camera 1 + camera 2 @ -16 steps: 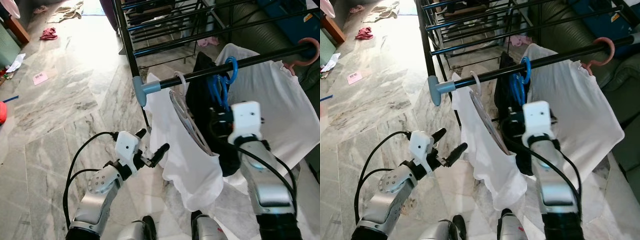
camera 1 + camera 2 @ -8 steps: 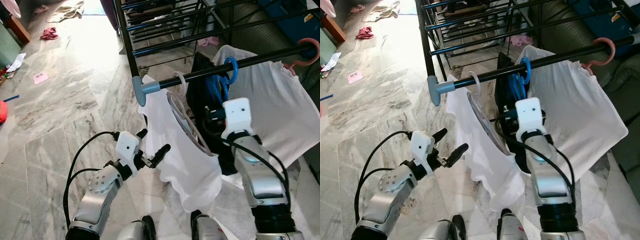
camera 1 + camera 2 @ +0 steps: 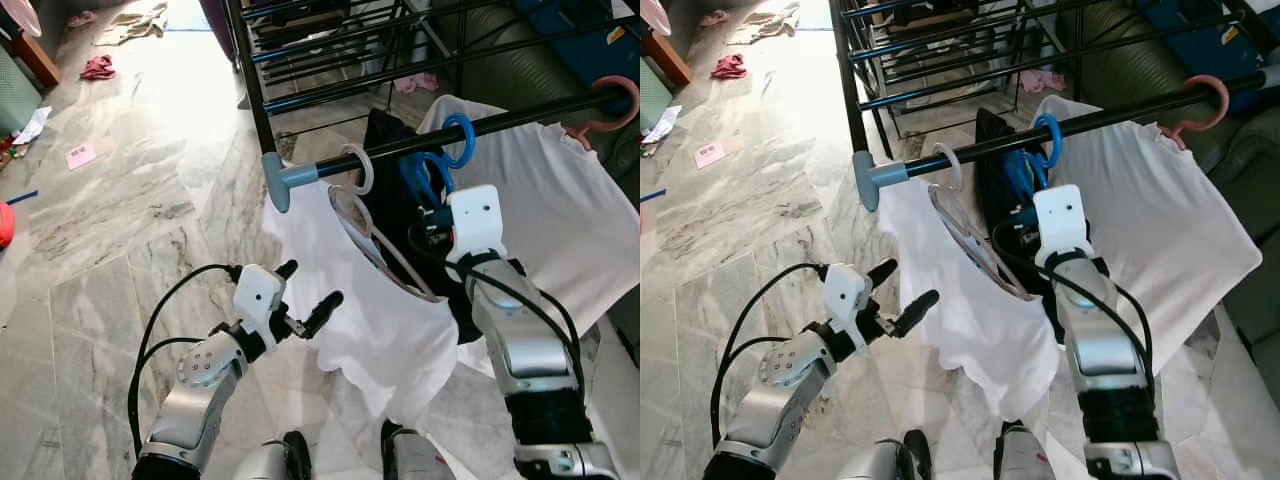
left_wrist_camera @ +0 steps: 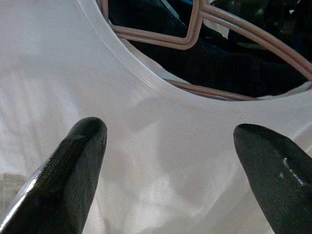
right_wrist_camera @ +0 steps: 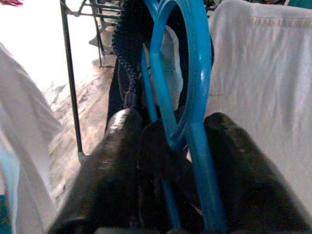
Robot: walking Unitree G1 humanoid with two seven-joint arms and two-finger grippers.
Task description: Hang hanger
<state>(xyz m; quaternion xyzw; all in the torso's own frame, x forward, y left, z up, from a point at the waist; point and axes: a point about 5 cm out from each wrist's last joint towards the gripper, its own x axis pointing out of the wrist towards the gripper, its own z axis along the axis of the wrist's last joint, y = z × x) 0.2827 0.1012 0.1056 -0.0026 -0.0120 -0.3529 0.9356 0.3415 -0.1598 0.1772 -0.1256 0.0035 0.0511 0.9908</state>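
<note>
Change since a second ago: right gripper [image 5: 165, 161] and its arm have moved slightly farther out toward the rail; the white shirt [image 3: 385, 335] has swung out toward the left arm and its beige hanger [image 3: 385, 245] now sits at a flatter tilt. Left arm almost unmoved.
Rail: black rail [image 3: 520, 113] with a grey-blue end cap [image 3: 285, 180] at its free end, on the drying rack [image 3: 330, 60].
Blue hanger: hook of the blue hanger [image 3: 458, 140] is over the rail, between the beige hanger's hook near the capped end and a pink hook [image 3: 610, 105] toward the far end. It carries a dark garment [image 3: 395, 190].
Right gripper: fingers [image 5: 117, 165] closed to a narrow gap around the blue hanger's neck, just under the hook, with dark cloth bunched between them; grip appears firm.
Left gripper: left gripper [image 3: 305, 295] held low in front of the white shirt, fingers [image 4: 80, 146] spread wide, holding nothing.
Other items: second white shirt [image 3: 550, 220] draped over the rail beyond the blue hanger; scattered clothes on the marble floor [image 3: 130, 200].
Progress: judged nearly complete. Hook looks seated on the rail.
Remaining: release the neck, withdraw the right arm clear of the garments, confirm the hanger hangs free.
Risk: dark cloth caught between the fingers could drag the hanger off on withdrawal.
</note>
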